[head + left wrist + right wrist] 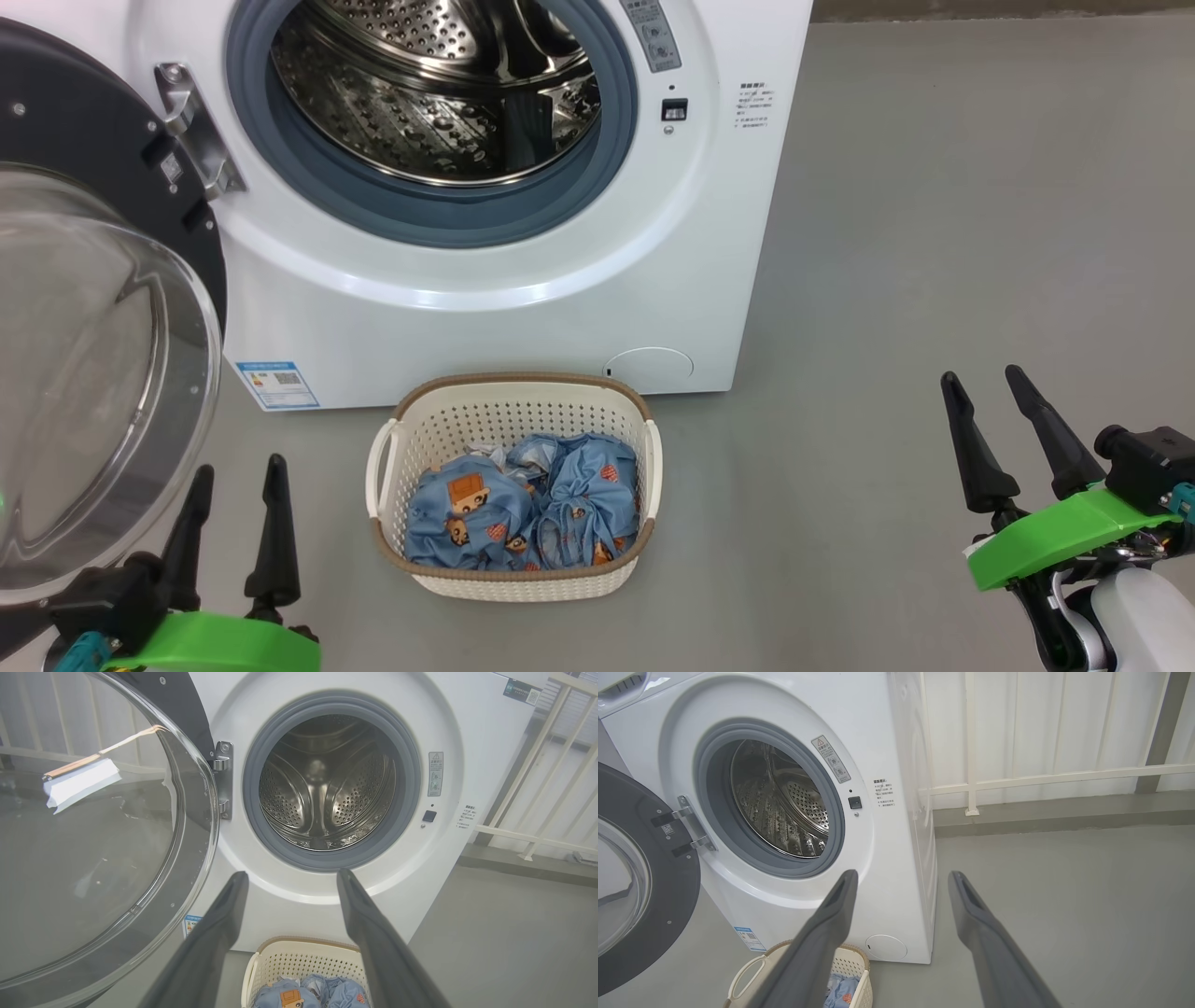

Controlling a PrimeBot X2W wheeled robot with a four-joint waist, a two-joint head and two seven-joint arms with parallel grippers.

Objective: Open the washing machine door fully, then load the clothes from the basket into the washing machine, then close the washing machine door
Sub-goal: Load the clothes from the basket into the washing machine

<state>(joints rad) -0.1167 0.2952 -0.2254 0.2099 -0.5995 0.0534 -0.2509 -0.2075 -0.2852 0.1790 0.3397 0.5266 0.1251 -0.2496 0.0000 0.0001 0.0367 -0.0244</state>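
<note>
washing machine door [93, 373] swung open, left of washing machine [523, 317] | clothes [523, 509] heaped in basket [513, 579] on floor before machine | left gripper [239, 467] spread, empty, beside door glass | right gripper [981, 374] spread, empty, well right of basket | left wrist view: white slip [81, 784] at glass | right wrist view: white railing [1041, 779] past machine's side

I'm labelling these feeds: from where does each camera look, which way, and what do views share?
Head view: on the head, looking forward and down at the washing machine, open door and basket of clothes; left pincer lower left, right pincer lower right, both open.
Left wrist view: on the left wrist, facing the drum; own fingers rise from below.
Right wrist view: on the right wrist, facing the machine at an angle; own fingers likewise.
Shared: all three show drum, door and basket.
</note>
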